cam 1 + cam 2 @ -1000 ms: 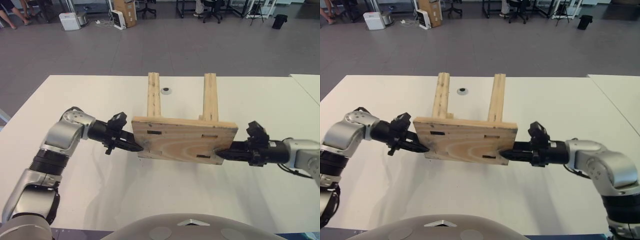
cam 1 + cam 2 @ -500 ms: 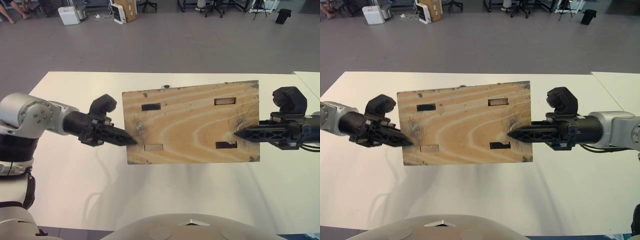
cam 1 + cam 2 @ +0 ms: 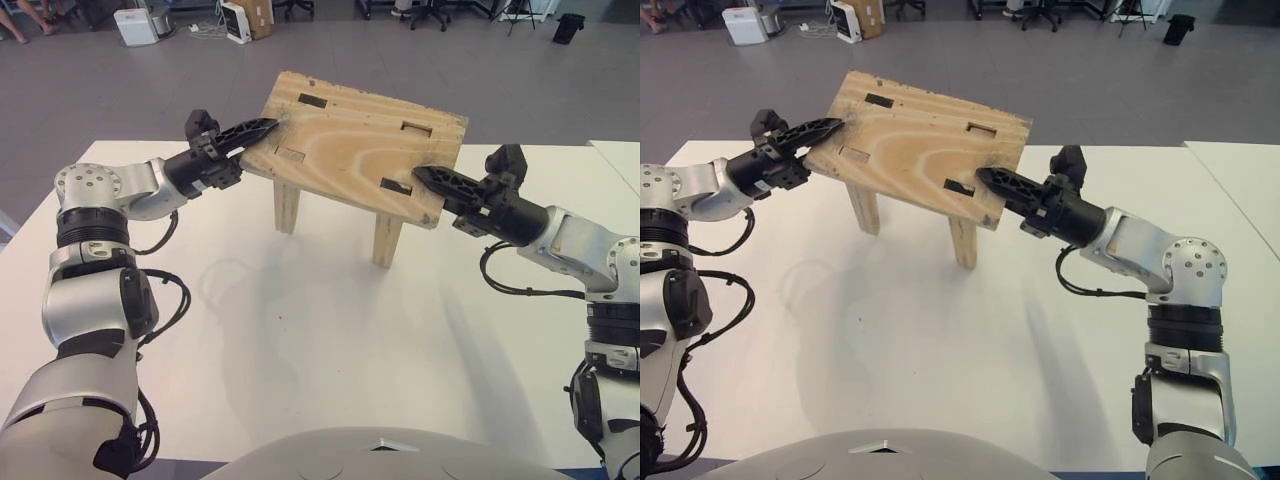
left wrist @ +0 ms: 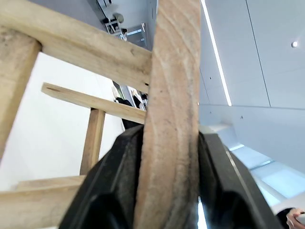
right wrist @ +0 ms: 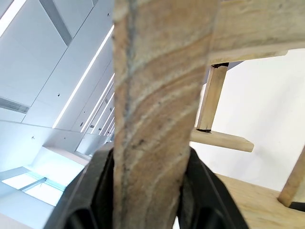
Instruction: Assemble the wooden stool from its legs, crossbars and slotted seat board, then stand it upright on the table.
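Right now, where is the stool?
In the eye views, the stool is over the far middle of the table, seat up and tilted, legs down, its seat clamped by the left gripper on the left and the right gripper on the right.

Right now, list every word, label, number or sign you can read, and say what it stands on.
None can be read.
The seat board shows only wood grain and slots.
Any print on the boxes on the floor behind is too small to read.

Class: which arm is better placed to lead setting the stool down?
Right, probably: the right gripper holds the seat board end that looks lower and nearer; the left gripper holds the raised far end.
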Controlling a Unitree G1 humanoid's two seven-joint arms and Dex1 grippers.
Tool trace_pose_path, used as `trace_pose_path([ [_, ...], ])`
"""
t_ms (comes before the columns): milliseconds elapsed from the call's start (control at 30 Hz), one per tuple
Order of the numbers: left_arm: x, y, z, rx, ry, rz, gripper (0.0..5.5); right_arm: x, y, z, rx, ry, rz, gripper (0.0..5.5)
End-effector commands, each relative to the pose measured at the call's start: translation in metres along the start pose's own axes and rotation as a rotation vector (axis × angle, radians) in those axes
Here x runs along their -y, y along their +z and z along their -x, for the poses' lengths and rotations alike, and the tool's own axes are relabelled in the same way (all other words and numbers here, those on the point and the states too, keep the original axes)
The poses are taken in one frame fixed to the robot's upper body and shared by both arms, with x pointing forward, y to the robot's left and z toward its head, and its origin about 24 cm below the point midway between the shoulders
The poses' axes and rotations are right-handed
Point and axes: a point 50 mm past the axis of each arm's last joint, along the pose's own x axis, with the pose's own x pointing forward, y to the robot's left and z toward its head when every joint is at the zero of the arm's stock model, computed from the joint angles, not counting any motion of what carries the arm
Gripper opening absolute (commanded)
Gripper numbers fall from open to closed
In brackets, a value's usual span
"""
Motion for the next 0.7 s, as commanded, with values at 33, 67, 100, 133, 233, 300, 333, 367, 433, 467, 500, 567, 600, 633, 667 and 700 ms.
trace_pose_path([
  [33, -0.018, -0.033, -0.064, 0.037, 0.04, 0.055, 1.42, 0.052, 0.02, 0.003, 0.14, -0.698, -0.084, 1.4],
  [67, -0.021, -0.034, -0.066, 0.077, 0.101, 0.034, 1.42, 0.055, 0.022, 0.005, 0.146, -0.724, -0.083, 1.4],
  [100, -0.02, -0.035, -0.068, 0.107, 0.141, 0.014, 1.42, 0.057, 0.022, 0.005, 0.144, -0.728, -0.092, 1.4],
  [133, -0.018, -0.037, -0.071, 0.139, 0.173, 0.005, 1.42, 0.059, 0.02, 0.006, 0.142, -0.731, -0.108, 1.84],
  [233, -0.012, -0.042, -0.074, 0.193, 0.225, -0.003, 1.69, 0.066, 0.015, 0.008, 0.144, -0.754, -0.152, 2.31],
  [300, -0.007, -0.046, -0.076, 0.213, 0.256, -0.012, 2.11, 0.074, 0.016, 0.015, 0.167, -0.807, -0.176, 2.79],
  [333, -0.005, -0.048, -0.075, 0.222, 0.275, -0.021, 2.17, 0.076, 0.02, 0.02, 0.188, -0.828, -0.183, 2.88],
  [367, -0.003, -0.047, -0.073, 0.258, 0.294, -0.002, 2.42, 0.078, 0.024, 0.023, 0.21, -0.845, -0.189, 3.17],
  [433, 0.002, -0.043, -0.068, 0.282, 0.309, -0.037, 2.78, 0.076, 0.03, 0.028, 0.232, -0.855, -0.166, 3.44],
  [467, 0.006, -0.038, -0.066, 0.284, 0.308, -0.079, 2.78, 0.072, 0.033, 0.028, 0.231, -0.837, -0.141, 3.44],
  [500, 0.01, -0.033, -0.064, 0.288, 0.303, -0.115, 2.78, 0.068, 0.036, 0.028, 0.233, -0.816, -0.121, 3.44],
  [567, 0.022, -0.018, -0.056, 0.31, 0.274, -0.23, 2.78, 0.048, 0.043, 0.023, 0.237, -0.695, -0.061, 3.44],
  [600, 0.028, -0.011, -0.052, 0.333, 0.257, -0.29, 2.78, 0.032, 0.05, 0.019, 0.26, -0.612, -0.022, 3.44],
  [633, 0.032, -0.006, -0.05, 0.357, 0.258, -0.345, 2.78, 0.018, 0.054, 0.016, 0.269, -0.546, 0.024, 3.44],
  [667, 0.038, -0.005, -0.051, 0.36, 0.232, -0.382, 2.78, 0.002, 0.057, 0.013, 0.284, -0.482, 0.059, 3.44],
  [700, 0.046, -0.005, -0.054, 0.36, 0.193, -0.432, 2.78, -0.015, 0.062, 0.01, 0.309, -0.426, 0.105, 3.44],
])
